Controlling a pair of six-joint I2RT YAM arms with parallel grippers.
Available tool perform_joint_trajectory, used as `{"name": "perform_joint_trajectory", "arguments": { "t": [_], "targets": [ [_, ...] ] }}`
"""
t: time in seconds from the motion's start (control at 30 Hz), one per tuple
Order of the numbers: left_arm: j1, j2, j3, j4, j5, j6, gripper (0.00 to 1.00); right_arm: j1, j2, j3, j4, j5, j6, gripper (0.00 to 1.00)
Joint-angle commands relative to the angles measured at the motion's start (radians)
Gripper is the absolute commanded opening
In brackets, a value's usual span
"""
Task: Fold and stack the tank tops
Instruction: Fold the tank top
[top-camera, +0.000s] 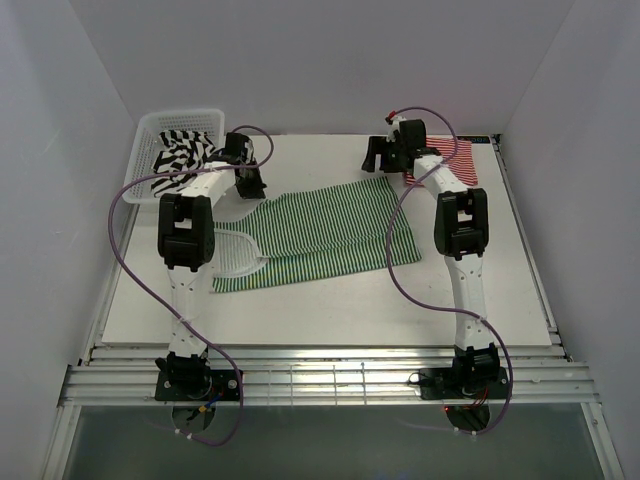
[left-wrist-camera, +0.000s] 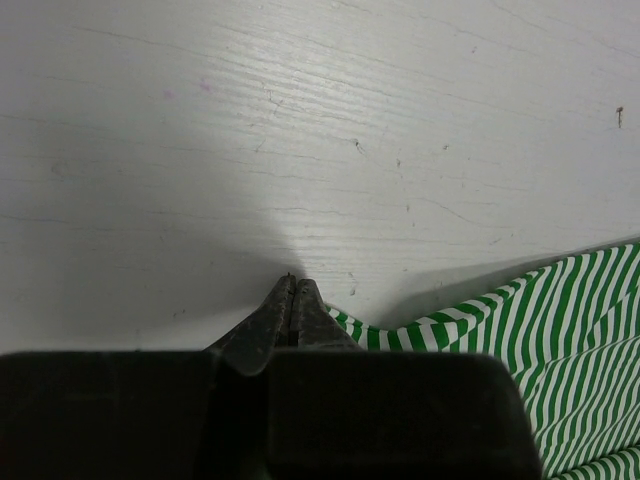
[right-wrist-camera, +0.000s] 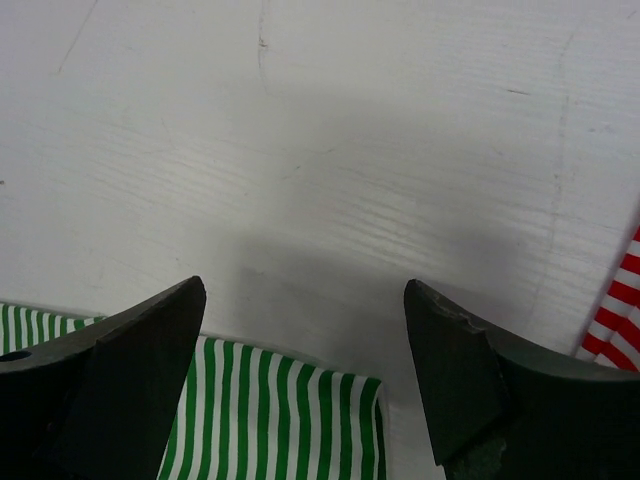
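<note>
Bright, even light; soft shadow spreads beneath the left claw.

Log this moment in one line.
left gripper: shut on green top corner | right gripper: open over green top edge | red top: far right | black top: in basket

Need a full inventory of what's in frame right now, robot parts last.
green-and-white thin-striped fabric tank top: 1, green/white, spread flat mid-table
red-and-white thin-striped fabric tank top: 1, red/white, far right of the table, partly under the right arm
black-and-white broad-striped fabric tank top: 1, black/white, bunched in the basket
white plastic mesh basket: 1, white, far left corner
white table: 1, white, under everything
purple cables: 2, purple, one looping along each arm
robot arms: 2, white with black joints, bases at the near edge
left end effector: 1, black, shut, at the green top's corner; fabric pinched between the tips
right end effector: 1, black, open, over bare table by the green top's edge
</note>
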Motion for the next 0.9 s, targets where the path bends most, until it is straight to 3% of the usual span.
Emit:
{"name": "perform_joint_trajectory", "arguments": {
  "t": [0.0,0.17,0.37,0.5,0.67,0.7,0.87],
  "targets": [
    [-0.007,-0.01,-0.025,-0.009,-0.022,0.01,0.0,0.002,-0.043,-0.057,-0.003,0.05,0.017,0.85],
    [-0.007,-0.026,-0.033,0.007,-0.036,0.01,0.0,-0.001,-0.08,-0.123,-0.056,0.088,0.0,0.76],
    [-0.007,-0.036,-0.042,0.028,-0.052,0.01,0.0,-0.001,-0.095,-0.148,-0.093,0.107,-0.009,0.57],
    [-0.007,-0.035,-0.039,0.036,-0.047,0.016,0.0,-0.001,-0.105,-0.149,-0.092,0.14,-0.009,0.38],
    [-0.008,-0.038,-0.036,0.04,-0.046,0.019,0.0,-0.001,-0.108,-0.132,-0.093,0.188,-0.032,0.22],
    [-0.008,-0.038,-0.036,0.043,-0.046,0.019,0.0,-0.002,-0.111,-0.128,-0.093,0.194,-0.037,0.09],
    [-0.008,-0.055,-0.039,0.051,-0.023,0.022,0.0,-0.002,-0.122,-0.103,-0.081,0.16,-0.089,0.08]
  ]
}}
